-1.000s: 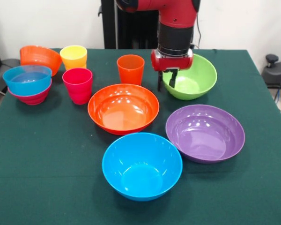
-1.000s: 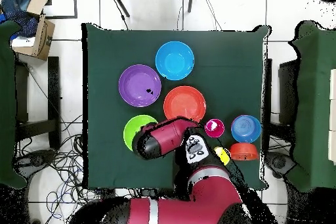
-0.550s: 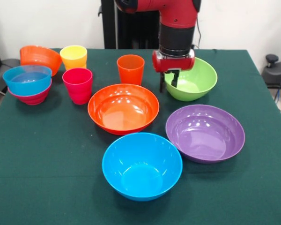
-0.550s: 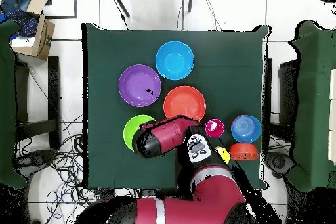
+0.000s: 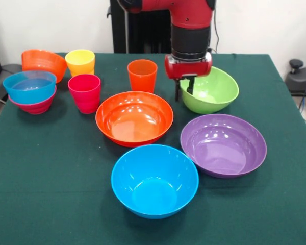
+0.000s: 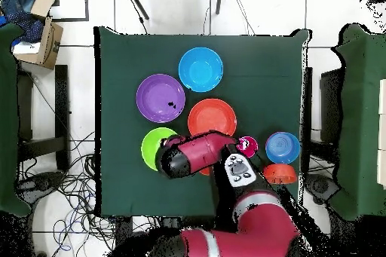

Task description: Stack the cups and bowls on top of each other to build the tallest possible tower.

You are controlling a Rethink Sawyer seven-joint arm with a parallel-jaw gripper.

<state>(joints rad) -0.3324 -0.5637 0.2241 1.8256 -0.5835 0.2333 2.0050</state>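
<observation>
My gripper is shut on the near-left rim of the lime green bowl, one finger inside and one outside; the bowl sits tilted. In front of it lie the large orange bowl, the purple bowl and the blue bowl, each apart and empty. An orange cup, a red-pink cup and a yellow cup stand upright at the left. A translucent blue bowl rests inside a magenta bowl. In the overhead view the arm covers the gripper beside the lime green bowl.
A translucent orange bowl lies tipped at the far left corner beside the yellow cup. The green cloth table has bare room along its near left and near right. A cardboard box sits off the table in the overhead view.
The gripper has closed on the lime green bowl's rim, and the bowl has tipped and shifted slightly to the right. The other bowls and cups have not moved.
</observation>
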